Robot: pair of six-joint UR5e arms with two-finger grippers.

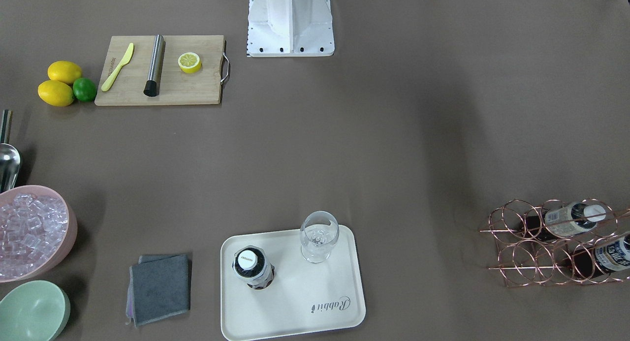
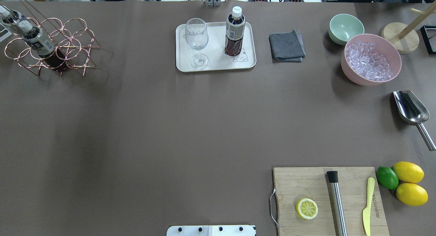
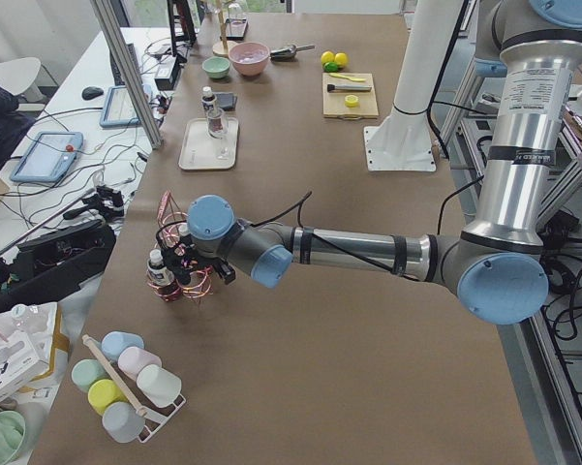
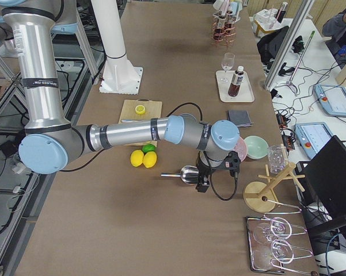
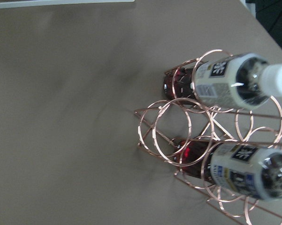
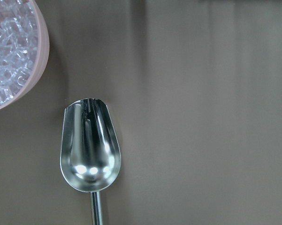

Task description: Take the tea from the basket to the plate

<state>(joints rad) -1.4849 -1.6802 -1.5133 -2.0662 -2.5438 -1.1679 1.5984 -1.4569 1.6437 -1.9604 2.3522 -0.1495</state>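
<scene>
At the overhead view's upper left, the basket [image 2: 68,45] holds two tea bottles [image 2: 37,42]. The left gripper [image 3: 176,274] hangs beside it; its fingers are released. At upper middle, one tea [image 2: 235,31] stands on the plate [image 2: 218,64], marked "Rabbit". Likely next: line up on a basket bottle's neck. The right gripper [image 4: 202,181] hovers over the scoop [image 6: 89,150], fingers open. The labels are unreadable.

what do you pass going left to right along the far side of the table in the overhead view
wire rack → glass → tea bottle → grey cloth → green bowl → pink ice bowl
</scene>
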